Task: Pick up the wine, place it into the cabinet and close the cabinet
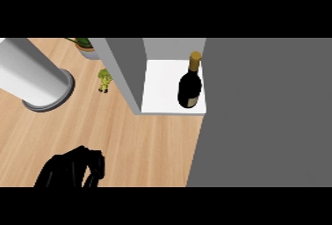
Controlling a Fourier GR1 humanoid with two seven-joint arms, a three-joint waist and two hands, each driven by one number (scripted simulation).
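The dark wine bottle (190, 85) with a gold-capped neck stands upright on the white floor of the cabinet (160, 90), near its right side. No hand touches it. The cabinet's grey left wall (123, 70) rises beside the opening. A wide grey cabinet door (262, 114) fills the view's right side, and its edge runs just right of the bottle. My left hand (71, 169) rests low at the lower left over the wooden counter, fingers relaxed and holding nothing. My right hand does not show anywhere.
A tall white cylinder on a grey base (35, 77) stands at the left. A small yellow-green figure (103, 80) sits between it and the cabinet. A potted plant (84, 46) shows at the back. Bare wooden counter (149, 145) lies in front of the cabinet.
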